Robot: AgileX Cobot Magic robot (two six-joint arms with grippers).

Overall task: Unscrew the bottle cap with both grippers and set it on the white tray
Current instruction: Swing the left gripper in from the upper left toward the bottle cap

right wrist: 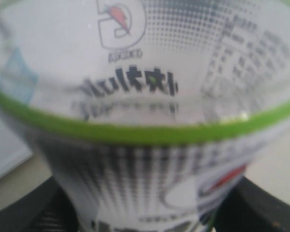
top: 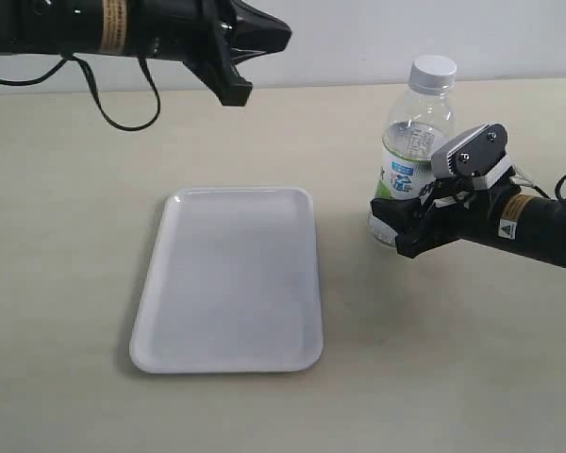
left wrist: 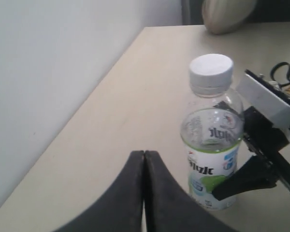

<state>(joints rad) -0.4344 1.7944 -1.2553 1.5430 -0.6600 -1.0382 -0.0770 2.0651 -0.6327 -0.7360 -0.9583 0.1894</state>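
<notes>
Step judged: getting the left gripper [top: 234, 92] onto the bottle cap [top: 432, 68]. Done well, it would spread first, centre on the ribbed side, then twist against a firm hold. The left arm hung high, well apart from the bottle [top: 407, 151], fingers pressed together. The right gripper [top: 396, 231] reached in low, pinching the bottle's lower body. The cap sat on the bottle's neck; the white tray [top: 226, 283] lay near the bottle.
</notes>
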